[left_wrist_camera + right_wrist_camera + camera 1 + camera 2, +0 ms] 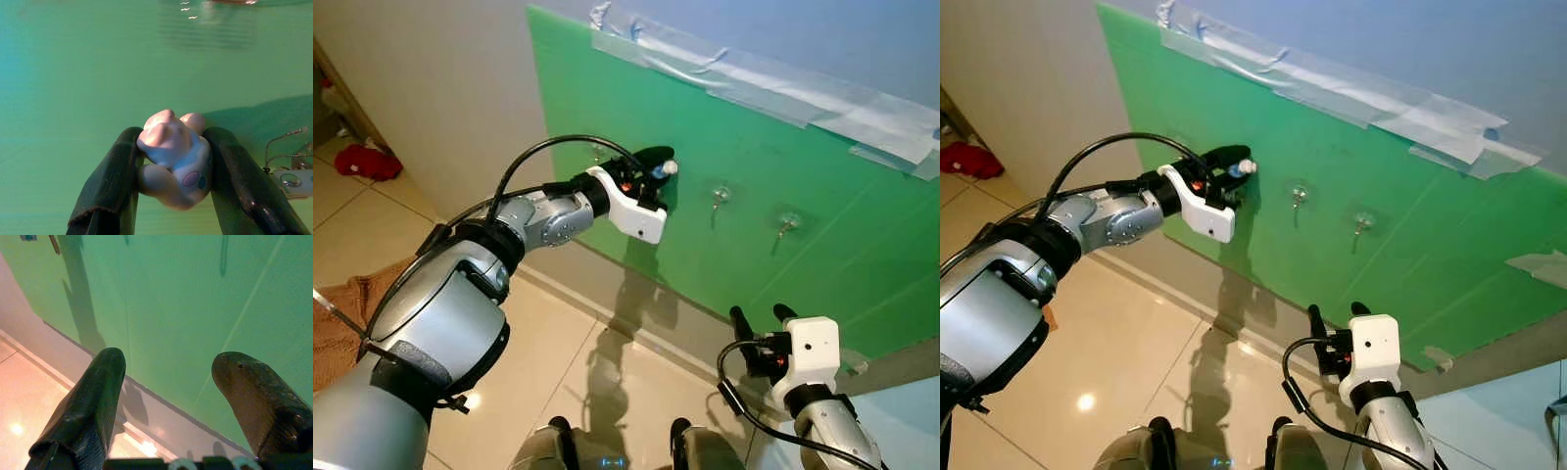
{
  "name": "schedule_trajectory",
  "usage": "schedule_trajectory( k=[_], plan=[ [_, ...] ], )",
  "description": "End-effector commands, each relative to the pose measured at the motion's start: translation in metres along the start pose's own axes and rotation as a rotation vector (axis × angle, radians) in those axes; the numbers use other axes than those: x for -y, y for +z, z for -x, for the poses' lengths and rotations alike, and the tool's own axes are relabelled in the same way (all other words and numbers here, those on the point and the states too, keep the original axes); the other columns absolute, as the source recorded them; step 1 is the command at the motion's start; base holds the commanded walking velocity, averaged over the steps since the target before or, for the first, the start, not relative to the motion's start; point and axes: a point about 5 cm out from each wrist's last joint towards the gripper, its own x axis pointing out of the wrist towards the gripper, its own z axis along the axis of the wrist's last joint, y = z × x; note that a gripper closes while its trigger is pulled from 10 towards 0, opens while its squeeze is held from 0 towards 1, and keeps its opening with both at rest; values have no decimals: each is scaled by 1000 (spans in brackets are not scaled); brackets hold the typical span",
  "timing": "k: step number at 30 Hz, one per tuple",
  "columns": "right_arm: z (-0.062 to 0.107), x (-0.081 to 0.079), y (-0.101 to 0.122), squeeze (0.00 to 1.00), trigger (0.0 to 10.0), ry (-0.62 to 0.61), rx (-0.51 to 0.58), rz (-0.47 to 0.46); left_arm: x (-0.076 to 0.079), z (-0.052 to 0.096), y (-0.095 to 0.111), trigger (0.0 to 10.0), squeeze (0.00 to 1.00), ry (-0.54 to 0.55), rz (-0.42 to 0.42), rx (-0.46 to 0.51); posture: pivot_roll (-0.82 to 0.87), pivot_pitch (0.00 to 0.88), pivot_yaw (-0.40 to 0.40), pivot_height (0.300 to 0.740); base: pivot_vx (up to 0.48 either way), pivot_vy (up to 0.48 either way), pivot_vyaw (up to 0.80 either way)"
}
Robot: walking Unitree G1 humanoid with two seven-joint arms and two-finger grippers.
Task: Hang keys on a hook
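The left gripper [658, 164] was raised against the green board [822, 255] taped to the wall, near the board's left edge, its two black fingers [105, 186] clamped on a small pale figurine charm [175, 159] of the keys. From the head cameras that charm showed only as a whitish knob at the fingertips. The left wrist view showed more: the charm had pinkish lumps on top and two coloured spots on its side, it sat squeezed between both fingers, and beside it a thin metal chain [281, 147] ran to a pale tag with a metal stud.

The head views showed two clear suction hooks to the right of the gripper: one [720, 196] near it and another [788, 223] further right; whether a third sat behind the gripper could not be told. Strips of clear tape [783, 88] held the board's top edge.

The right gripper [762, 321] hung low by the board's bottom edge, fingers spread apart and grasping nothing, as the right wrist view confirmed.
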Motion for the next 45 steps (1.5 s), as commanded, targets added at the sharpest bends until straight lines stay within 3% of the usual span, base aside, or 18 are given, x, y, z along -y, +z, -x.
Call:
schedule_trajectory(
  k=[1, 5, 9, 10, 11, 12, 16, 19, 21, 22, 25, 26, 27, 28, 32, 37, 41, 45],
  plan=[
    [2, 1, -1, 0, 10000, -3, -8, 1, 3, 3, -1, 0, 0, -8, -46, 17, -374, 163, 27, 740, 0, 0, 0],
    [1, 0, -1, 0, 10000, 2, -7, 3, 4, 7, -4, 0, 0, 7, -79, 15, -362, 155, 24, 740, 0, 0, 0],
    [0, 0, -1, 0, 10000, 5, -8, 4, -1, 8, -8, 0, 0, 65, 35, -34, -361, 150, 25, 740, 0, 0, 0],
    [0, 0, -1, 0, 10000, 5, -8, 4, -5, 8, -10, 0, 0, 103, 152, -78, -361, 150, 25, 740, 0, 0, 0],
    [0, 0, -1, 0, 10000, 5, -8, 4, -5, 8, -10, 0, 0, 103, 152, -78, -361, 150, 25, 740, 0, 0, 0],
    [0, 0, -2, 0, 10000, 5, -9, 4, -16, 7, -17, 0, 0, 228, 454, -162, -360, 147, 25, 740, 0, 0, 0],
    [0, 0, -3, 0, 10000, 5, -12, 3, -26, 8, -24, 0, 0, 414, 826, -209, -361, 146, 25, 740, 0, 0, 0],
    [1, 0, -4, 0, 10000, 5, -14, 3, -26, 9, -25, 0, 0, 458, 923, -213, -360, 148, 25, 740, 0, 0, 0],
    [1, 0, -4, 0, 10000, 5, -16, 2, -24, 12, -29, 0, 0, 518, 1069, -228, -359, 151, 26, 740, 0, 0, 0],
    [1, 0, -4, 0, 10000, 5, -16, 2, -24, 12, -29, 0, 0, 518, 1069, -228, -359, 151, 26, 740, 0, 0, 0],
    [1, -1, -7, 0, 10000, 8, -22, 1, -16, 20, -37, 0, 0, 619, 1354, -242, -353, 156, 28, 740, 0, 0, 0],
    [2, -1, -7, 0, 10000, 8, -23, 1, -12, 23, -38, 0, 0, 642, 1426, -235, -350, 157, 27, 740, 0, 0, 0],
    [2, -1, -7, 0, 10000, 8, -23, 1, -12, 23, -38, 0, 0, 642, 1426, -235, -350, 157, 27, 740, 0, 0, 0],
    [1, -2, -8, 0, 10000, 11, -25, 1, -4, 27, -38, 0, 0, 669, 1536, -222, -349, 158, 26, 740, 0, 0, 0],
    [1, -2, -9, 0, 10000, 17, -28, 1, 4, 32, -40, 0, 0, 733, 1712, -223, -339, 161, 26, 740, 0, 0, 0],
    [0, -3, -9, 0, 10000, 21, -28, 1, 8, 34, -43, 0, 0, 785, 1848, -232, -335, 162, 23, 740, 0, 0, 0],
    [-3, -3, -9, 0, 10000, 30, -27, 4, 20, 29, -39, 0, 0, 931, 2193, -265, -335, 158, 18, 740, 0, 0, 0],
    [-5, -4, -8, 0, 10000, 31, -24, 4, 27, 27, -37, 0, 0, 958, 2321, -293, -339, 156, 24, 740, 0, 0, 0]
  ],
)
